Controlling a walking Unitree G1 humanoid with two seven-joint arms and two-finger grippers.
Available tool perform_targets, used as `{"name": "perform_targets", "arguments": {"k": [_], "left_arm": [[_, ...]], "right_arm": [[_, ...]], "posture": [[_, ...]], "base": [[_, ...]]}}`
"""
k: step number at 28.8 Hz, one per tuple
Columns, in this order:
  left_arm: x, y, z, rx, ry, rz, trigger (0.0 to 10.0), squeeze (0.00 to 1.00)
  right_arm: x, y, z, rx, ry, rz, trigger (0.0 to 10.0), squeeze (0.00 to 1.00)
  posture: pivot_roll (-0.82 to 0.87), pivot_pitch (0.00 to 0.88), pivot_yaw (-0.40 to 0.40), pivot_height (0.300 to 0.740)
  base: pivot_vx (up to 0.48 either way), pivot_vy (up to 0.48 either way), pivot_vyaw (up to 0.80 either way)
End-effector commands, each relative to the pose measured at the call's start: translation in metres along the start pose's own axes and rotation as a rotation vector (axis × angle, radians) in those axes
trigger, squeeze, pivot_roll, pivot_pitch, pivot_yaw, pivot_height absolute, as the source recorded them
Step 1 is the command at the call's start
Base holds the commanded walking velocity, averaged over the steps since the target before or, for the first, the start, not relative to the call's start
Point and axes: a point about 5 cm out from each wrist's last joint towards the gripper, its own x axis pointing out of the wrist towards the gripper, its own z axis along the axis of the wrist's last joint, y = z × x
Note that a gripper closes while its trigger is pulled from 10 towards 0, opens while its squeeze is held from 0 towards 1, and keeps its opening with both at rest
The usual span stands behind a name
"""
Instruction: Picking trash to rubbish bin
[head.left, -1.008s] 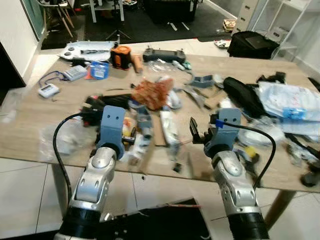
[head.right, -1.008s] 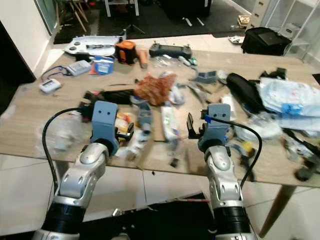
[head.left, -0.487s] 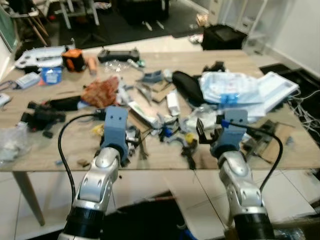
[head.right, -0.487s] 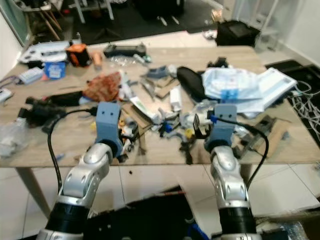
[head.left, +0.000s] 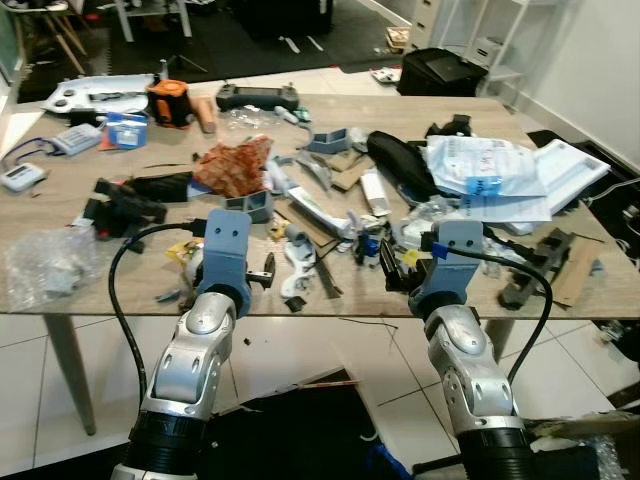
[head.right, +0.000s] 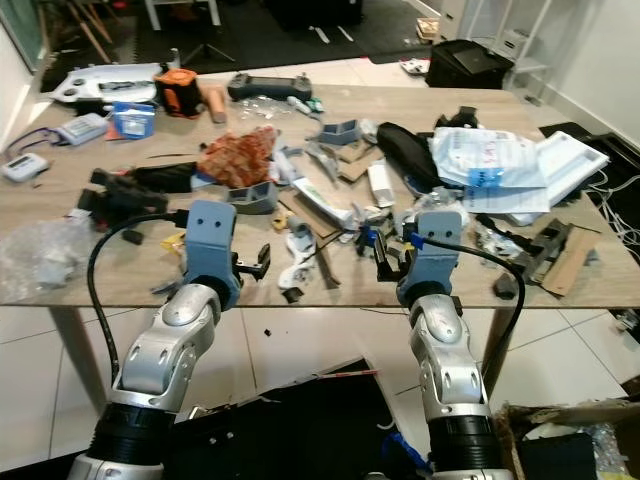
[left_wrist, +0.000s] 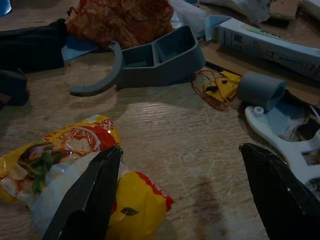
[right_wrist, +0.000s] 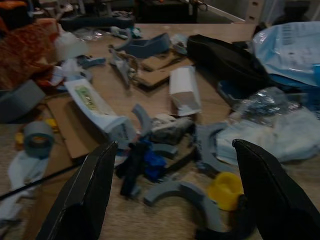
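Observation:
A yellow snack wrapper (left_wrist: 60, 175) lies on the wooden table (head.left: 120, 300) near its front edge. One finger (left_wrist: 90, 200) of my left gripper (left_wrist: 180, 200) hovers over it. The left gripper (head.left: 262, 272) stands open, low over the table beside the wrapper (head.left: 185, 255). My right gripper (head.left: 392, 262) hovers open over small scraps: a blue crumpled piece (right_wrist: 150, 162), a yellow cap (right_wrist: 225, 187) and a white carton (right_wrist: 182, 90). Nothing sits between its fingers (right_wrist: 80, 200). A crumpled red-orange wrapper (head.left: 235, 165) lies farther back.
A clear plastic bag (head.left: 50, 265) rests at the table's left front. Blue-white plastic packets (head.left: 490, 170), a black pouch (head.left: 400, 165), grey printed parts (left_wrist: 160, 57) and a controller (head.left: 258, 95) crowd the top. A cardboard box (head.right: 560, 415) stands on the floor at right.
The whole picture has shifted sideways and sharpened, so the camera moved along the table. Both arms keep the same pose before me, fingers still open.

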Motion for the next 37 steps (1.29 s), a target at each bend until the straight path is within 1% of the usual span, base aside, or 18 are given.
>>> {"name": "perform_targets", "arguments": {"k": [1, 4, 7, 8, 10, 11, 12, 16, 20, 23, 25, 26, 27, 29, 31, 34, 36, 37], "left_arm": [[-0.002, 0.002, -0.002, 0.012, 0.002, 0.003, 10.0, 0.00], [-0.001, 0.004, -0.002, 0.024, -0.005, 0.014, 10.0, 0.00], [-0.001, 0.008, 0.003, 0.023, -0.046, 0.018, 10.0, 0.00], [-0.002, 0.008, 0.012, -0.011, -0.103, -0.033, 10.0, 0.00], [-0.003, 0.007, 0.017, -0.022, -0.128, -0.058, 10.0, 0.00], [-0.007, 0.003, 0.029, -0.075, -0.203, -0.168, 10.0, 0.00], [-0.007, 0.003, 0.029, -0.075, -0.203, -0.168, 10.0, 0.00], [-0.021, 0.002, 0.059, -0.104, -0.365, -0.388, 10.0, 0.00], [-0.029, 0.006, 0.083, -0.160, -0.476, -0.487, 10.0, 0.00], [-0.032, 0.005, 0.092, -0.176, -0.514, -0.539, 10.0, 0.00], [-0.032, 0.005, 0.092, -0.176, -0.514, -0.539, 10.0, 0.00], [-0.035, 0.002, 0.092, -0.196, -0.505, -0.596, 10.0, 0.00], [-0.035, 0.002, 0.092, -0.196, -0.505, -0.596, 10.0, 0.00], [-0.038, 0.000, 0.090, -0.200, -0.485, -0.653, 10.0, 0.00], [-0.043, -0.001, 0.086, -0.176, -0.457, -0.707, 10.0, 0.00], [-0.041, 0.005, 0.079, -0.104, -0.415, -0.681, 10.0, 0.00], [-0.029, 0.017, 0.068, 0.074, -0.332, -0.538, 10.0, 0.00], [-0.021, 0.027, 0.062, 0.181, -0.289, -0.428, 10.0, 0.00]], "right_arm": [[-0.001, 0.001, 0.001, 0.004, -0.012, 0.005, 10.0, 0.00], [-0.001, 0.001, 0.002, 0.004, -0.014, 0.003, 10.0, 0.00], [-0.001, 0.001, 0.005, 0.006, -0.039, 0.011, 10.0, 0.00], [0.000, 0.002, 0.012, 0.014, -0.089, 0.016, 10.0, 0.00], [0.000, 0.003, 0.015, 0.019, -0.110, 0.017, 10.0, 0.00], [0.000, 0.003, 0.023, 0.061, -0.159, 0.031, 10.0, 0.00], [0.000, 0.003, 0.023, 0.061, -0.159, 0.031, 10.0, 0.00], [0.001, 0.005, 0.041, 0.115, -0.258, 0.068, 10.0, 0.00], [0.003, 0.006, 0.052, 0.136, -0.316, 0.086, 10.0, 0.00], [0.004, 0.009, 0.056, 0.138, -0.333, 0.112, 10.0, 0.00], [0.004, 0.009, 0.056, 0.138, -0.333, 0.112, 10.0, 0.00], [0.004, 0.011, 0.056, 0.126, -0.335, 0.138, 10.0, 0.00], [0.004, 0.011, 0.056, 0.126, -0.335, 0.138, 10.0, 0.00], [0.004, 0.013, 0.055, 0.101, -0.317, 0.160, 10.0, 0.00], [0.005, 0.014, 0.053, 0.053, -0.289, 0.171, 10.0, 0.00], [0.006, 0.013, 0.052, 0.025, -0.283, 0.174, 10.0, 0.00], [0.006, 0.009, 0.053, 0.007, -0.280, 0.164, 10.0, 0.00], [0.007, 0.008, 0.054, -0.001, -0.276, 0.158, 10.0, 0.00]], "posture": [[0.00, 0.128, 0.009, 0.740], [0.00, 0.122, 0.009, 0.740], [0.00, 0.115, 0.009, 0.740], [0.00, 0.115, 0.009, 0.740], [0.00, 0.115, 0.009, 0.740], [0.00, 0.108, 0.005, 0.740], [0.00, 0.108, 0.005, 0.740], [0.01, 0.090, 0.007, 0.740], [0.01, 0.073, 0.009, 0.740], [0.01, 0.064, 0.009, 0.740], [0.01, 0.064, 0.009, 0.740], [0.01, 0.059, 0.008, 0.740], [0.01, 0.059, 0.008, 0.740], [0.01, 0.059, 0.008, 0.740], [0.01, 0.055, 0.009, 0.740], [0.01, 0.055, 0.009, 0.740], [0.01, 0.056, 0.013, 0.740], [0.01, 0.056, 0.013, 0.740]], "base": [[0.000, 0.000, 0.00], [0.000, 0.000, 0.00], [0.000, 0.000, 0.00], [0.000, 0.000, 0.00], [0.000, 0.000, 0.00], [0.000, 0.000, 0.00], [0.000, 0.000, 0.00], [0.000, 0.000, 0.00], [0.000, 0.000, 0.00], [0.000, 0.000, 0.00], [0.000, 0.000, 0.00], [0.000, 0.000, 0.00], [0.000, 0.000, 0.00], [0.000, 0.000, 0.00], [0.000, 0.000, 0.00], [0.000, 0.000, 0.00], [0.000, 0.000, 0.00], [0.000, 0.000, 0.00]]}}
